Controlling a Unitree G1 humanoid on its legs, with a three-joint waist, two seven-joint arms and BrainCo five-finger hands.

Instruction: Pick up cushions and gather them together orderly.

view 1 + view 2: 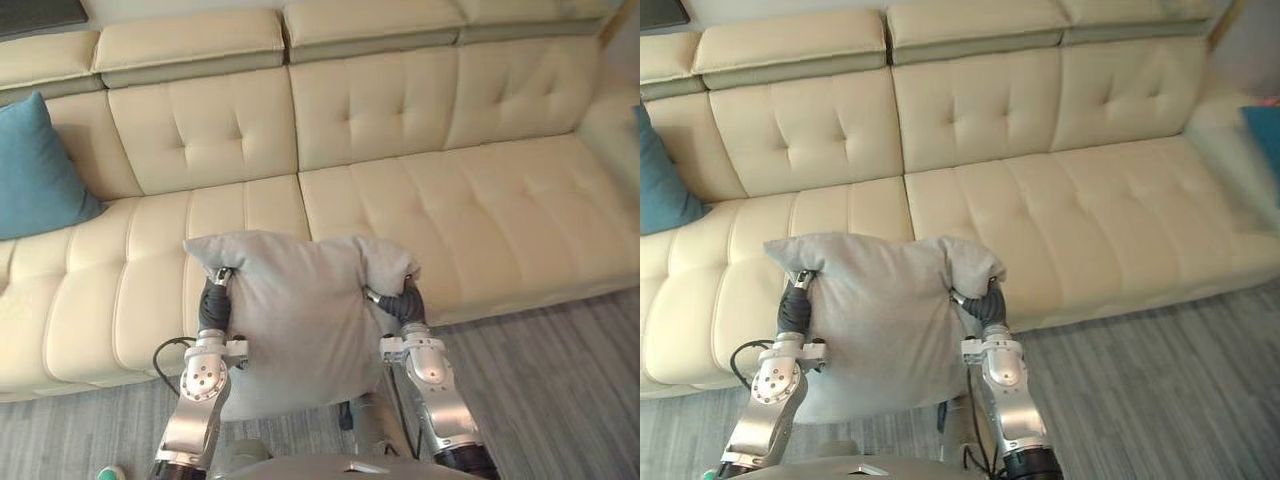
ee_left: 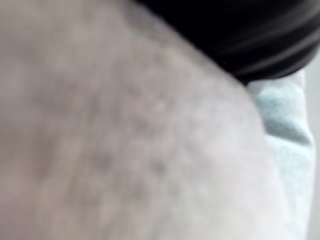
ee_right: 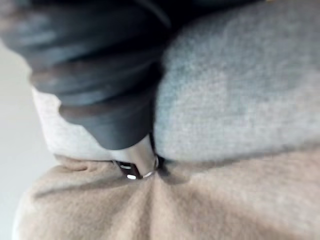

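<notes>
Cream sofa point(image 1: 400, 200): long, tufted, leather-look upholstery; spans the full width of both eye views, seat front edge facing the robot.
Wood-grain floor point(image 1: 560, 380): grey planks, in front of the sofa.
Light grey cushion point(image 1: 300, 310): square, soft fabric, held off the floor between the two hands. It hangs in front of the seat's front edge, across the line of the sofa's centre seam. Its upper corners fold over the tops of both hands; its lower edge hangs down between the forearms.
Loose teal cushion point(image 1: 35, 170): upright at the sofa's left end, leaning on the backrest, well apart from the grey cushion.
Robot left hand point(image 1: 212, 305): pressed against the left side of the grey cushion, dark ribbed cover outward. Fingers are hidden in the fabric, so whether they are curled or straight cannot be told. The left wrist view shows grey fabric against the cover.
Robot right hand point(image 1: 403, 303): pressed against the right side of the grey cushion. The right wrist view shows one silver finger point(image 3: 136, 164) sunk into a fabric crease; its grip cannot be told.
Small teal object point(image 1: 1265, 135): at the sofa's right end, cut off by the frame; its type cannot be told.
</notes>
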